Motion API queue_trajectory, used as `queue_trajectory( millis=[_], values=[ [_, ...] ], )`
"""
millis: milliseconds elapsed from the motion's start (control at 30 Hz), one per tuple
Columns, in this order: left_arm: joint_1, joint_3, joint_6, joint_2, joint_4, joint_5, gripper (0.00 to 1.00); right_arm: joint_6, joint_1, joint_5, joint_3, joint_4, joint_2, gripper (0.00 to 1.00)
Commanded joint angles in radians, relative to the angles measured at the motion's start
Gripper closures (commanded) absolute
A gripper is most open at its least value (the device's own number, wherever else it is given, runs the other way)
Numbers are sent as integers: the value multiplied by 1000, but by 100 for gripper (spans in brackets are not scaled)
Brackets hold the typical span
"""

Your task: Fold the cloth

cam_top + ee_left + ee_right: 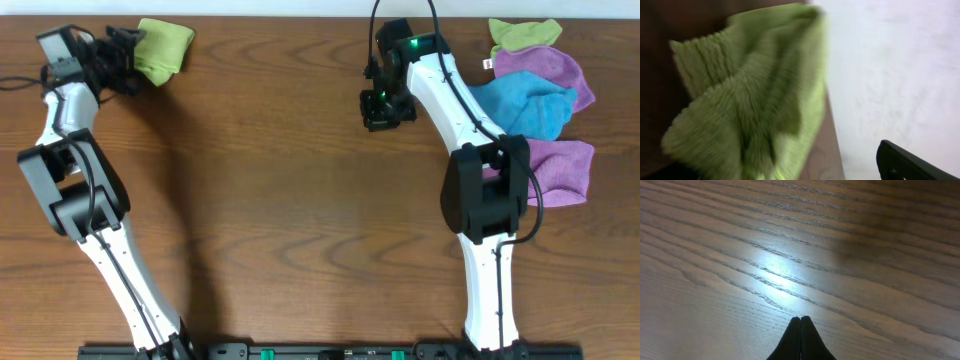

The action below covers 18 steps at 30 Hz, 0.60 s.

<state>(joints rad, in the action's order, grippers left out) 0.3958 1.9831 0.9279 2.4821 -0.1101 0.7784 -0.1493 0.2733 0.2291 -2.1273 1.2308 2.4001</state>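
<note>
The cloth [163, 48] is a bright lime-green bundle, folded over on itself, lying at the table's far left edge. In the left wrist view the cloth [750, 100] fills the left half, blurred. My left gripper [128, 55] sits just left of it with its jaws wide open. One black finger [912, 165] shows at the lower right, apart from the fabric, and nothing is gripped. My right gripper [385, 105] hovers over bare wood at the far middle; its fingertips [800, 318] are pressed together with nothing between them.
A pile of other cloths lies at the far right: a green one [525, 35], purple ones [548, 68] [562, 170] and a blue one [522, 105]. The table's far edge [832, 130] runs right beside the cloth. Both arm bases stand at the near edge.
</note>
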Motion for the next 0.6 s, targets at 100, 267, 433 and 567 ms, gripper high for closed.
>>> queue_trajectory(
  millis=[100,267,433,567],
  values=[
    [-11,23,-217,-151,-119,-51,5,-11,6,8,-20,-14,-38,98],
    [-12,23,-280,-180,-261,-126,5,-11,6,8,-20,-21,-38,99],
    [-27,23,-295,-188,-282,-192,5,-11,6,8,-20,-35,-38,98],
    [-54,23,-361,-188,-259,-291,28,-11,6,8,-20,-40,-38,98]
  ],
)
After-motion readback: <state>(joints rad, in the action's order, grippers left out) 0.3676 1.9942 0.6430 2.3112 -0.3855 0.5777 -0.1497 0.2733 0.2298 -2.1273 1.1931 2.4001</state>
